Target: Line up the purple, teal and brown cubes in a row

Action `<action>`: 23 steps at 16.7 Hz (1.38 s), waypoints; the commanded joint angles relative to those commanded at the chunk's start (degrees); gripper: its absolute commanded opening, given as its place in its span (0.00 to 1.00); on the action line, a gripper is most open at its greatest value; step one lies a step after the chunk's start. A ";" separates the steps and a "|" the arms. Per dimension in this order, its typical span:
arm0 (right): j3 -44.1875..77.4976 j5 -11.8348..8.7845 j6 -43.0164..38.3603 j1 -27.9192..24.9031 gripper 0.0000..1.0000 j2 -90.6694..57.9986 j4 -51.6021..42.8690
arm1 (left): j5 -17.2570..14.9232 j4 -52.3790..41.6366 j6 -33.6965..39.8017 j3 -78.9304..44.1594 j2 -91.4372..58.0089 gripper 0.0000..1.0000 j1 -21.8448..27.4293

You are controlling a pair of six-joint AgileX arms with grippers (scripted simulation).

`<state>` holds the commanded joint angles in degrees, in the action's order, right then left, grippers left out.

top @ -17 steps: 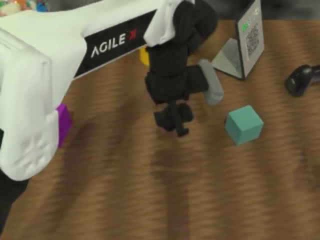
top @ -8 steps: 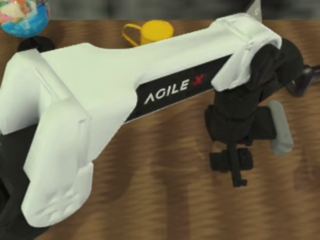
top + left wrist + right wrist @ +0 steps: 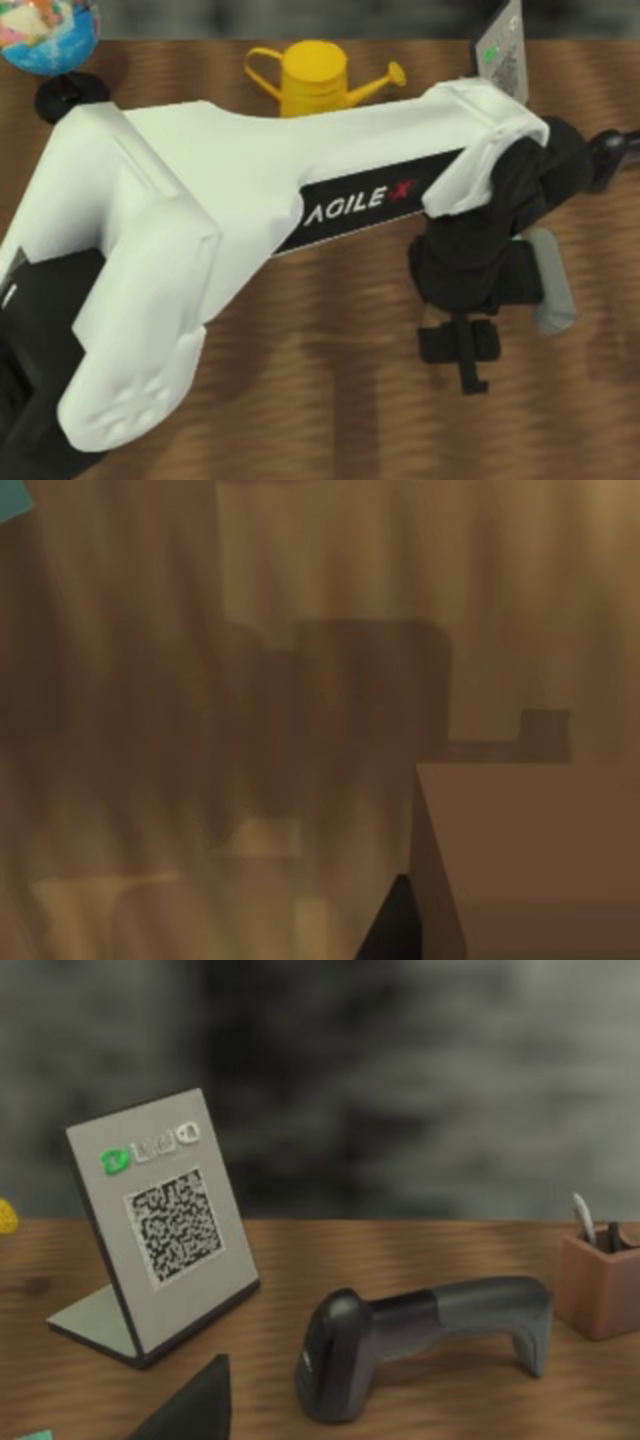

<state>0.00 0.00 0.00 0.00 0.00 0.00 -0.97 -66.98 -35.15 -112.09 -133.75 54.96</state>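
AgileX's left arm (image 3: 250, 200) sprawls across the worktop (image 3: 300, 420), hiding the cubes from above; its pincer (image 3: 468, 372) hangs right of centre, its grip impossible to tell. Its wrist camera catches the brown cube (image 3: 530, 860) close up and cut off, and one corner of the teal cube (image 3: 10, 500)

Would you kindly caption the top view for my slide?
Left arm spans the wooden table below a yellow watering can.

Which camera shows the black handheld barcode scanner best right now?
The right wrist view: the black handheld barcode scanner lies fully visible on the wooden table. The top view shows only a sliver behind the left arm. The left wrist view shows none.
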 joint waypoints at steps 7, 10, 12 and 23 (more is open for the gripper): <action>0.00 0.00 0.00 0.00 1.00 0.00 0.00 | -0.01 5.39 -0.05 4.16 -1.28 0.00 0.30; 0.00 0.00 0.00 0.00 1.00 0.00 0.00 | -0.01 5.39 -0.05 4.16 -1.28 0.23 0.30; 0.00 0.00 0.00 0.00 1.00 0.00 0.00 | -0.01 5.39 -0.05 4.16 -1.28 0.38 0.30; 0.00 0.00 0.00 0.00 1.00 0.00 0.00 | -0.01 5.39 -0.05 4.16 -1.28 1.00 0.30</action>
<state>0.00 0.00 0.00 0.00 0.00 0.00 -0.97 -61.60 -35.20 -107.93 -135.03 55.26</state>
